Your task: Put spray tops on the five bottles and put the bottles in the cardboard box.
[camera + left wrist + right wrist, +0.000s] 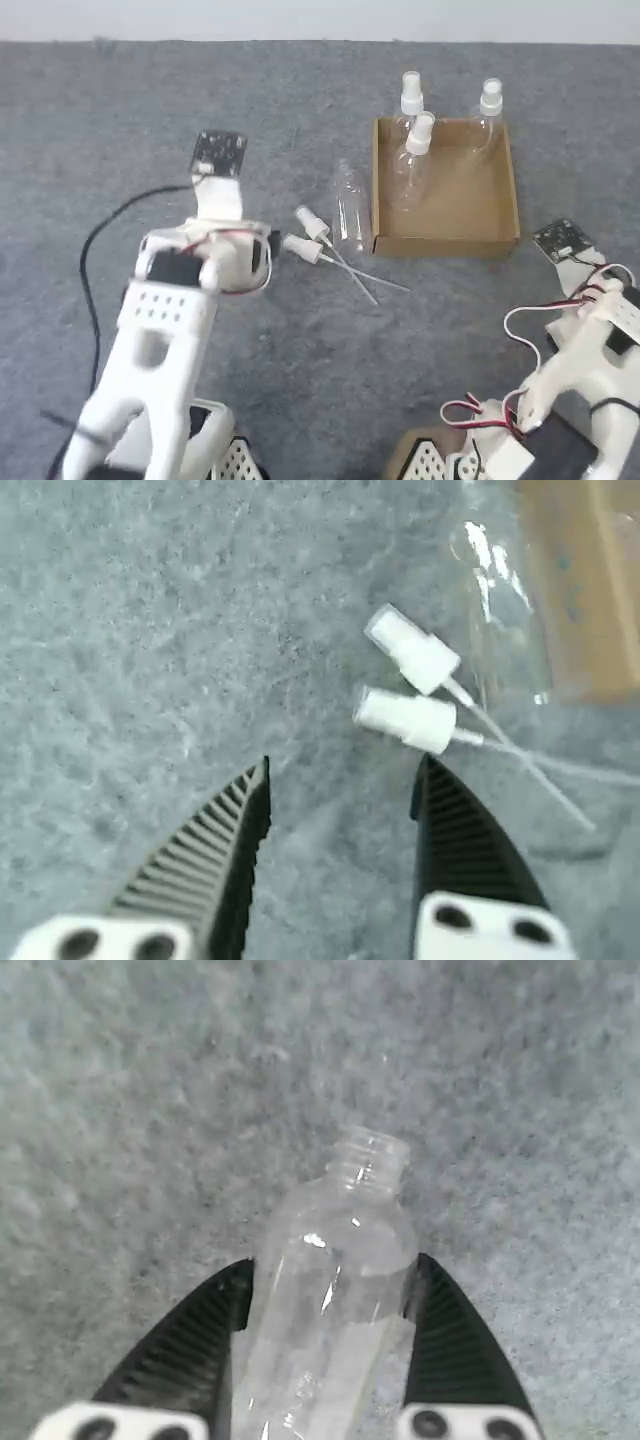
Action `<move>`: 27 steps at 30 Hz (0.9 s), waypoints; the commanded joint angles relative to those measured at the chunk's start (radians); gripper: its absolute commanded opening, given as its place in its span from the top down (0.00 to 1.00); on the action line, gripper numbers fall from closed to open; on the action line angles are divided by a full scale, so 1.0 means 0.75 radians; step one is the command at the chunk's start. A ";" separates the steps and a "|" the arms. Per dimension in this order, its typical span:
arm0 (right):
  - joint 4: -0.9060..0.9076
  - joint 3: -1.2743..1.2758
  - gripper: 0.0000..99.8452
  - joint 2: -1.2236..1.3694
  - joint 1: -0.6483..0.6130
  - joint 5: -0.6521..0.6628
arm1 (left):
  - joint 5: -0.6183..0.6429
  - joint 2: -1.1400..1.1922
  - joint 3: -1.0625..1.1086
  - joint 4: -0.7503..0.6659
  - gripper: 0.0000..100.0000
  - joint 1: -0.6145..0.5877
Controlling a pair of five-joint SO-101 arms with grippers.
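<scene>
My right gripper (335, 1265) is shut on a clear bottle (340, 1260) with an open, topless neck, held over the grey mat. My left gripper (340, 765) hangs open just short of two white spray tops (405, 720) (412, 660) lying side by side with their thin tubes trailing. In the high view these spray tops (305, 235) lie left of another topless bottle (350, 205), which rests against the cardboard box (500, 235). Three bottles with spray tops (412, 160) stand in the box.
The left arm (200, 265) stands over the mat's left half with a black cable (95, 250) beside it. The right arm (590, 330) sits at the front right, below the box. Grey mat (150, 100) stretches open at the back left.
</scene>
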 commanded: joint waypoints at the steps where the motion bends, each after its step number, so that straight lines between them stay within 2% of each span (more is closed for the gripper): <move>1: -0.024 -0.002 0.91 0.001 0.011 0.020 | 0.176 0.284 -0.220 -0.033 0.79 0.016; 7: -0.026 -0.002 0.91 -0.011 0.009 0.027 | 0.225 0.432 -0.265 -0.035 0.79 0.031; 11: -0.021 0.000 0.92 0.003 0.011 0.025 | 0.225 0.399 -0.228 -0.041 0.79 0.020; 16: -0.026 0.070 0.92 0.001 0.001 0.027 | 0.227 0.346 -0.087 -0.190 0.79 0.039; 27: -0.024 0.231 0.92 -0.011 -0.085 0.020 | 0.221 0.280 -0.009 -0.196 0.79 0.068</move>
